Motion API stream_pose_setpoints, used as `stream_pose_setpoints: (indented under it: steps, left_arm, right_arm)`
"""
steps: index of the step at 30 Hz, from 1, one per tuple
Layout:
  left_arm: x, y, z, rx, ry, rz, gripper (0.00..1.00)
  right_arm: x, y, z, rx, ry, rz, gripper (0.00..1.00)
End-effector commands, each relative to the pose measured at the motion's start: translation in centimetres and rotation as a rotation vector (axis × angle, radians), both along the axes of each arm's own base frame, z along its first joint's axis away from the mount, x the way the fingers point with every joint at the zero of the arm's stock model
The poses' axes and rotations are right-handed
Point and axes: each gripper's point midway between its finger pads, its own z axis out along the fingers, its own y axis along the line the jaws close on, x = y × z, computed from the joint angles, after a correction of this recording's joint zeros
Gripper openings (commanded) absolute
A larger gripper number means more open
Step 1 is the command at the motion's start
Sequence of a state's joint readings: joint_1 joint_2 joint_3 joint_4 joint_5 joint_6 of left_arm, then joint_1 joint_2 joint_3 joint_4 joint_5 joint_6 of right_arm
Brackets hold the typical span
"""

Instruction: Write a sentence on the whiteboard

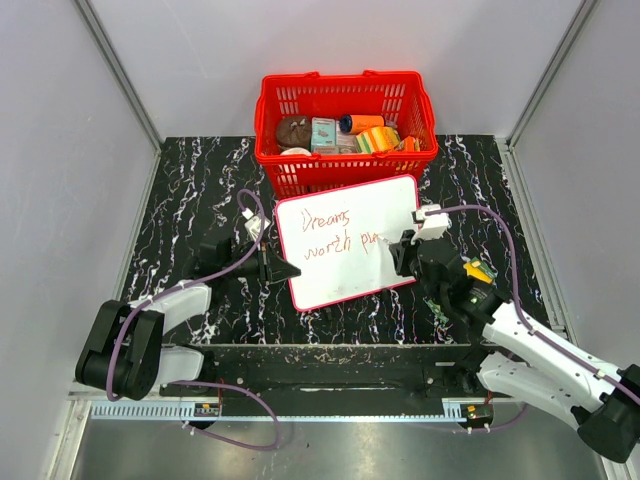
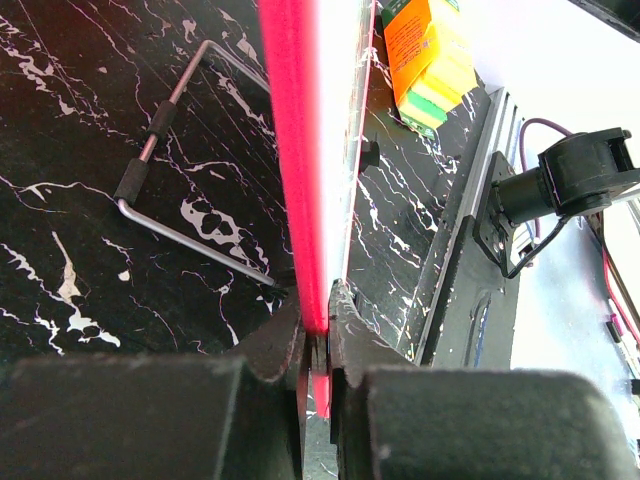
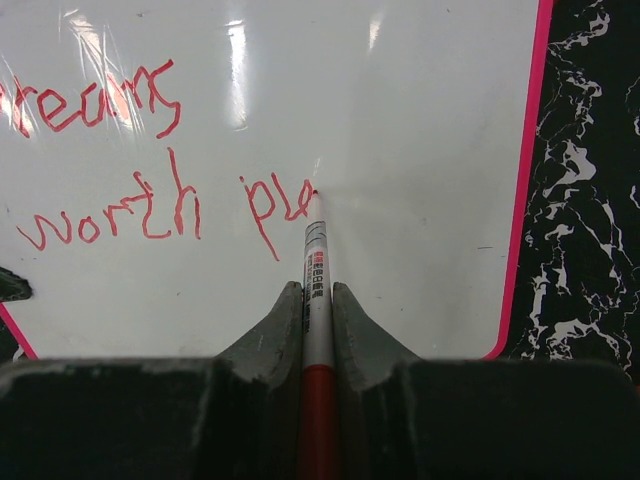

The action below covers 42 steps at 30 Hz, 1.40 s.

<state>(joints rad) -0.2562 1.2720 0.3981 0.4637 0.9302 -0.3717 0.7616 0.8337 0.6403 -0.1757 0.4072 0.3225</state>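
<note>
The whiteboard [image 1: 350, 240] lies tilted in front of the red basket, pink rim all round; it fills the right wrist view [image 3: 400, 120]. The sentence [image 1: 335, 232] reads "Dreams" over "worth ple" in red [image 3: 150, 210]. My left gripper [image 1: 272, 266] is shut on the board's left edge, seen edge-on as a red strip [image 2: 300, 180] between my jaws [image 2: 317, 300]. My right gripper [image 1: 400, 252] is shut on the red-and-white marker pen [image 3: 317, 290], its tip touching the board at the end of the last letter.
The red basket [image 1: 345, 95] with several items stands behind the board. A bent metal wire stand with black sleeves [image 2: 170, 170] sticks out behind the board, over the black marbled table [image 1: 190, 190]. An orange-green box [image 2: 428, 55] shows beyond it. Grey walls enclose the table.
</note>
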Motion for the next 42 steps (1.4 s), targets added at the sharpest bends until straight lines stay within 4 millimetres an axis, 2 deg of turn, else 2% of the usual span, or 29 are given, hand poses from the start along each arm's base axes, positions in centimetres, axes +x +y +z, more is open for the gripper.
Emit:
stream_pose_setpoints:
  steps: [1,11,18,29,42]
  left_arm:
    - [2.9,0.8,0.1,0.077,-0.15,0.077,0.0]
    - [2.9,0.8,0.0,0.078,-0.15,0.076,0.0]
    - [2.9,0.8,0.0,0.078,-0.15,0.076,0.0]
    - [2.8,0.8,0.0,0.078,-0.15,0.076,0.0]
    - [2.9,0.8,0.0,0.078,-0.15,0.075,0.0]
  right_arm:
    - [1.4,-0.2,3.7,0.042,-0.097,-0.046,0.0]
    - [1.7,-0.3,4.2,0.049,-0.122,-0.054,0.0]
    - [1.8,-0.2,3.6,0.039,-0.108,-0.059,0.0]
    - [1.0,-0.5,0.8,0.014,-0.032,-0.056,0.0]
    - [-0.6,-0.8,-1.0,0.03,0.037,-0.033,0.0]
